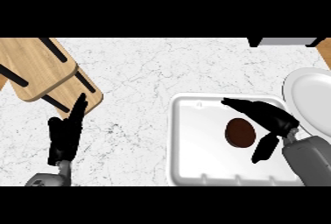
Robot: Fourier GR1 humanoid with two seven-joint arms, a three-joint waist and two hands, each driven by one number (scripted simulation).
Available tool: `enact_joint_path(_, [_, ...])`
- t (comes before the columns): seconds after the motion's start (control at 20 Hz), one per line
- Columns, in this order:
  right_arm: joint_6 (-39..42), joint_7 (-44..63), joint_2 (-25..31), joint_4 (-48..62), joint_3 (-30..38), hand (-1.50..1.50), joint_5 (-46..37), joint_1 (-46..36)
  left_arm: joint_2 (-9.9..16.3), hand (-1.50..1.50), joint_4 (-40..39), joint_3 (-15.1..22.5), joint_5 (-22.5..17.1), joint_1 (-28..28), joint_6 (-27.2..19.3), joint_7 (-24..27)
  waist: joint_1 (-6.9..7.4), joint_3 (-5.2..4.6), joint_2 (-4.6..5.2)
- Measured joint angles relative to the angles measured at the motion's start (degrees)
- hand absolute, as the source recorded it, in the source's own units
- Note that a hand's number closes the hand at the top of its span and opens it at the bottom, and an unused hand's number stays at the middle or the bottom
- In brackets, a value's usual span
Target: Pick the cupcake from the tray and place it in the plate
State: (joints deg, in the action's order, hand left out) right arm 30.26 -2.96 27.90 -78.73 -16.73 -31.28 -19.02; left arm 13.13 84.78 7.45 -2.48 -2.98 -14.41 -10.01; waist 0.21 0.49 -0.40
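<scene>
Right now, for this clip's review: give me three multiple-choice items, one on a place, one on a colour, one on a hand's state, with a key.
1. Where is the cupcake?
A. in the tray
B. on the plate
C. on the wooden boards

2. What colour is the cupcake's top?
A. white
B. dark brown
C. green

3. How is the right hand?
A. shut on the cupcake
B. resting on the boards
C. open beside the cupcake

Key: 1 A, it lies inside the tray's rim; 2 B, a dark brown oval shows; 3 C, fingers and thumb are spread around it, not closed.
</scene>
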Motion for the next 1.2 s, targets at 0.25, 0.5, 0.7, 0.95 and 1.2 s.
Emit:
enact_joint_path(0.25, [0.2,-1.7,-1.0,1.6,0.5,1.5,-2.5,0.6,-1.0,0.0,0.6,-0.2,1.5,0.5,-0.3,-0.3,0.01,0.01,-0.02])
enact_joint_path(0.5, [-3.8,-5.9,-2.0,2.4,-0.4,1.5,-6.9,0.8,-1.3,0.0,0.8,-0.9,1.9,0.5,0.6,-0.6,0.04,-0.12,-0.13])
enact_joint_path(0.7, [-5.5,-8.8,-2.3,4.6,0.8,1.5,-9.1,-0.7,-1.8,0.0,1.1,-1.6,2.2,0.6,0.8,-0.9,0.09,-0.07,-0.02])
enact_joint_path(0.95, [-10.8,-3.6,-5.1,9.3,5.1,1.5,-11.3,-2.7,-1.6,0.0,2.1,-1.7,2.6,1.0,1.5,-1.8,0.16,-0.15,0.08])
enact_joint_path(1.2, [-18.0,6.6,-6.5,14.3,12.8,1.5,-12.3,-5.7,-1.5,0.0,2.5,-1.9,2.6,1.1,1.7,-2.0,0.26,-0.1,0.27])
